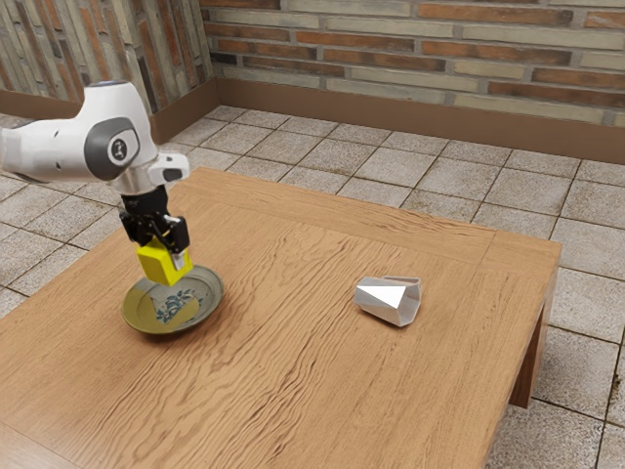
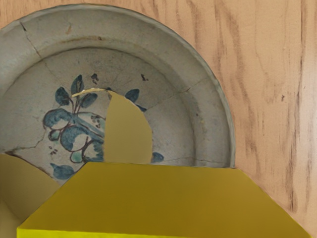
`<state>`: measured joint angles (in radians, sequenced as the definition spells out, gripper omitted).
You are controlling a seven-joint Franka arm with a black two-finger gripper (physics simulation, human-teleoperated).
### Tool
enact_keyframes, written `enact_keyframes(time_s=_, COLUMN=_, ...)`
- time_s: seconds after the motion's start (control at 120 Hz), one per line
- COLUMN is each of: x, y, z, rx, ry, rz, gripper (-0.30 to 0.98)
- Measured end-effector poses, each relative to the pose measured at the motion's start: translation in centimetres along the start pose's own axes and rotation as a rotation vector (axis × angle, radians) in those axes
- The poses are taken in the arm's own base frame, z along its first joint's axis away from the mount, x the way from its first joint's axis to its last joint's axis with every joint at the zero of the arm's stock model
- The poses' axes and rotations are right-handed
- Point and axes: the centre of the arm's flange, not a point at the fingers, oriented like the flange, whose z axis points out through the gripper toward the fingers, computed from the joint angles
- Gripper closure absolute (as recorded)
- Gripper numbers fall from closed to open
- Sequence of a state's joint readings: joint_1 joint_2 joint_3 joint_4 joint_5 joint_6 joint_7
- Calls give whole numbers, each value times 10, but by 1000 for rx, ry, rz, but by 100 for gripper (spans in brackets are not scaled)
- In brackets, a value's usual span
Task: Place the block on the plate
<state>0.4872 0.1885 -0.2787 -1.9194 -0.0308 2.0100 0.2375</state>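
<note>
My end effector (image 1: 166,255) is closed on the yellow block (image 1: 157,266), its fingers parted by the block's width, and I hold it above the plate (image 1: 147,325), clear of its surface. In my wrist view the block hides part of the plate, a grey, cracked dish with a blue plant painted in its middle and patches of dull yellow across it. Well apart from the plate, on the same wooden bench (image 1: 293,362), a faceted, silvery cup (image 1: 383,299) lies on its side.
</note>
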Motion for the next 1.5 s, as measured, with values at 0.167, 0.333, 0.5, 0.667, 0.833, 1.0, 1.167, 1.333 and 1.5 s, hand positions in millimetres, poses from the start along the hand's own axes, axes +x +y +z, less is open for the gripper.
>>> enact_keyframes(time_s=0.167, x=6, y=-17, z=25, rx=-13, ry=-16, rz=-28, gripper=28)
enact_keyframes(time_s=0.333, x=12, y=-25, z=53, rx=-26, ry=-34, rz=-42, gripper=28)
enact_keyframes(time_s=0.5, x=15, y=-37, z=76, rx=-35, ry=-50, rz=-64, gripper=29)
enact_keyframes(time_s=0.667, x=16, y=-44, z=83, rx=-27, ry=-53, rz=-72, gripper=25)
enact_keyframes(time_s=0.833, x=17, y=-44, z=81, rx=-15, ry=-50, rz=-70, gripper=12)
enact_keyframes(time_s=1.0, x=14, y=-41, z=57, rx=9, ry=-18, rz=-69, gripper=5)
enact_keyframes(time_s=1.167, x=7, y=-26, z=13, rx=39, ry=17, rz=-60, gripper=2)
enact_keyframes(time_s=1.333, x=-1, y=17, z=-29, rx=63, ry=24, rz=-17, gripper=1)
enact_keyframes(time_s=1.5, x=-15, y=70, z=-69, rx=75, ry=22, rz=31, gripper=0)
